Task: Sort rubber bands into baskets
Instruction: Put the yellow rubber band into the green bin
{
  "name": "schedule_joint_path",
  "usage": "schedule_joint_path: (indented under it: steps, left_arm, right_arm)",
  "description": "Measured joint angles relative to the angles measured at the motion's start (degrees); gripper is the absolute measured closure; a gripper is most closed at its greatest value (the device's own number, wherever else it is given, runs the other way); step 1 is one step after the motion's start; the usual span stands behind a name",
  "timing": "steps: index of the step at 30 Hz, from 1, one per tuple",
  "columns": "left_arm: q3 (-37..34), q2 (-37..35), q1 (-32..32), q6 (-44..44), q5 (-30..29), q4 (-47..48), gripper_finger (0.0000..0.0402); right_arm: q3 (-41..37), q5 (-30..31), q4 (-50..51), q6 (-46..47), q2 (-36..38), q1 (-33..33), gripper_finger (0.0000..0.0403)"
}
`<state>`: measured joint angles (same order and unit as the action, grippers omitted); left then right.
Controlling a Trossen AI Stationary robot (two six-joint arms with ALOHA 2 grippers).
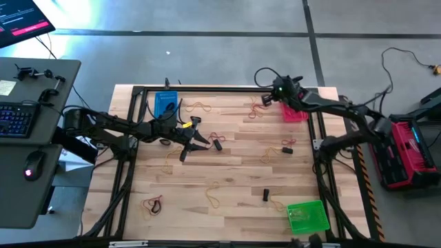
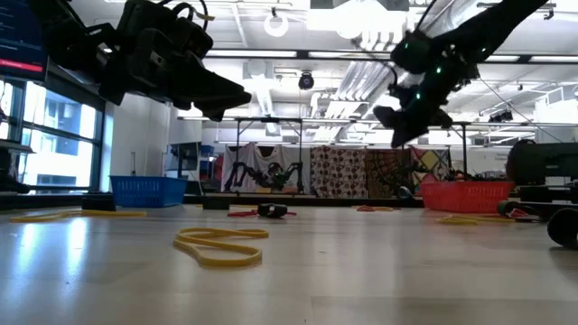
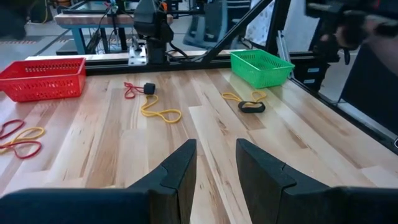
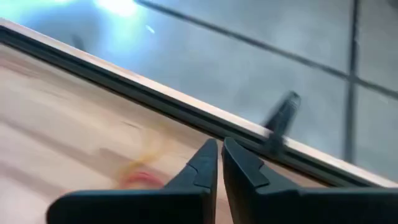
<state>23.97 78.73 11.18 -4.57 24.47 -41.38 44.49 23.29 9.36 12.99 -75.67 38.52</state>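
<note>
Rubber bands (image 1: 214,195) lie scattered over the desk (image 1: 234,165). Red basket (image 1: 295,110) sits under the right claw (image 1: 266,100), fingers nearly closed, empty. Left claw (image 1: 196,141) slightly parted, empty, mid-desk near the blue basket (image 1: 165,104). Green basket (image 1: 307,216) contents unclear.

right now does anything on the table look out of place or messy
Only the expected mess: rubber bands lie scattered loose across the table, outside the blue basket, red basket and green basket. Nothing looks damaged or tipped.

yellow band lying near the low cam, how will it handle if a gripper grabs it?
The yellow rubber band lies flat in a twisted, folded loop, so it is probably floppy and would sag from a pinch. It looks thin, likely very light. Lying flush on the wooden table, it may be hard to get fingers under.
</note>
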Motion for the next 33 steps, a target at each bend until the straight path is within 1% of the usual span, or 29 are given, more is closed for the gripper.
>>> schedule_joint_path:
  steps: [4,7,10,13,16,18,21,26,30,33]
  left_arm:
    - [0.0,0.0,0.0,1.3,-3.5,0.0,0.0296]
    - [0.0,0.0,0.0,1.3,-4.1,0.0,0.0296]
    - [0.0,0.0,-0.3,-0.6,-3.5,0.1,0.0301]
    - [0.0,0.0,-1.1,-3.2,-2.7,1.6,0.0319]
    - [0.0,-1.3,-2.3,-3.6,-2.7,4.6,0.0345]
    - [0.0,-3.3,-3.4,-3.6,-2.6,8.4,0.0362]
    - [0.0,-7.1,-5.5,-4.6,-3.0,15.0,0.0384]
    - [0.0,-13.3,-9.6,-3.8,-4.4,24.6,0.0401]
    - [0.0,-16.7,-14.5,-1.7,-6.8,29.9,0.0401]
    - [0.0,-18.3,-19.2,-0.2,-7.1,31.9,0.0401]
  right_arm:
    - [-2.4,-0.2,-3.6,-0.1,3.1,-5.2,0.0400]
    - [-3.7,-0.3,-5.5,0.0,3.5,-9.1,0.0399]
    - [-6.1,-0.3,-10.5,-0.2,3.5,-13.2,0.0402]
    - [-9.2,-0.4,-17.7,0.0,3.4,-17.4,0.0402]
    - [-12.8,-0.3,-25.2,0.5,3.4,-21.9,0.0402]
    - [-15.2,-0.2,-29.6,0.5,3.4,-24.7,0.0402]
    - [-17.9,2.2,-34.3,0.5,3.4,-28.5,0.0402]
    - [-20.1,5.5,-35.7,0.5,3.4,-33.2,0.0403]
    - [-20.1,7.7,-35.6,0.5,3.4,-36.1,0.0403]
    - [-20.1,9.1,-35.6,0.5,3.3,-37.6,0.0403]
